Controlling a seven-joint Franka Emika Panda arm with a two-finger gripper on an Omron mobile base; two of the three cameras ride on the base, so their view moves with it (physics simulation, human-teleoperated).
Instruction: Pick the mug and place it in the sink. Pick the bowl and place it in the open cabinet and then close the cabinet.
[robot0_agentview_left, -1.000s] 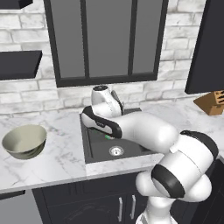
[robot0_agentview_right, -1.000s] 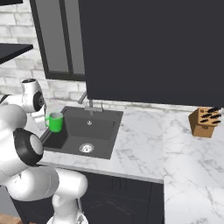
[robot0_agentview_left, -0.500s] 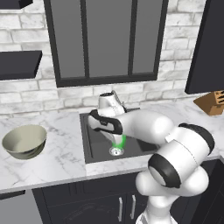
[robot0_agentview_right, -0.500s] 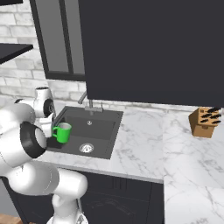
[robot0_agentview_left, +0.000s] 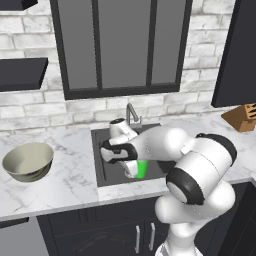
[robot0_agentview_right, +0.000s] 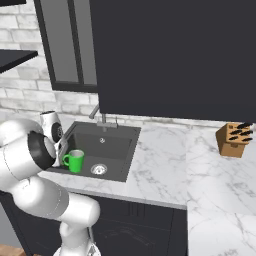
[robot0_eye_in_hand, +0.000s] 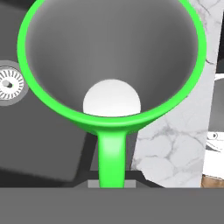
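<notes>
Holding the mug (robot0_agentview_right: 74, 161) low inside the sink (robot0_agentview_right: 116, 145), we see it upright, mouth up, at the near-left part of the basin beside the steel drain (robot0_agentview_right: 98, 169). Its handle sticks out sideways toward the robot's left in the right base view. From the left base view the mug (robot0_agentview_left: 140, 169) is half hidden under the forearm, green showing just below the wrist. We cannot tell whether its base touches the sink floor.

Hand view: we look straight down into the mug (robot0_eye_in_hand: 111, 52) — grey inside, pale round bottom, bright green rim. The handle runs from the rim toward the bottom edge of the view, so it points back at the gripper (robot0_eye_in_hand: 111, 183). The fingertips are hidden by the handle and the grey band; whether they are clamped on the handle or apart we cannot tell. The drain (robot0_eye_in_hand: 9, 83) sits off the mug's left side in this view, the counter's marble (robot0_eye_in_hand: 175, 144) off its right.

Surface and room: white marble counter (robot0_agentview_left: 65, 175) with grey veins, dark square sink set in it, faucet (robot0_agentview_left: 132, 113) at the back edge. Bowl (robot0_agentview_left: 28, 161) stands upright on the counter, well left of the sink, apart from the arm. Knife block (robot0_agentview_right: 234, 139) on the counter far right. Whitish brick wall (robot0_agentview_left: 35, 107) behind, a dark-framed window (robot0_agentview_left: 117, 45) above the sink — a large dark cabinet (robot0_agentview_right: 175, 55) hangs over the counter in the right base view.
</notes>
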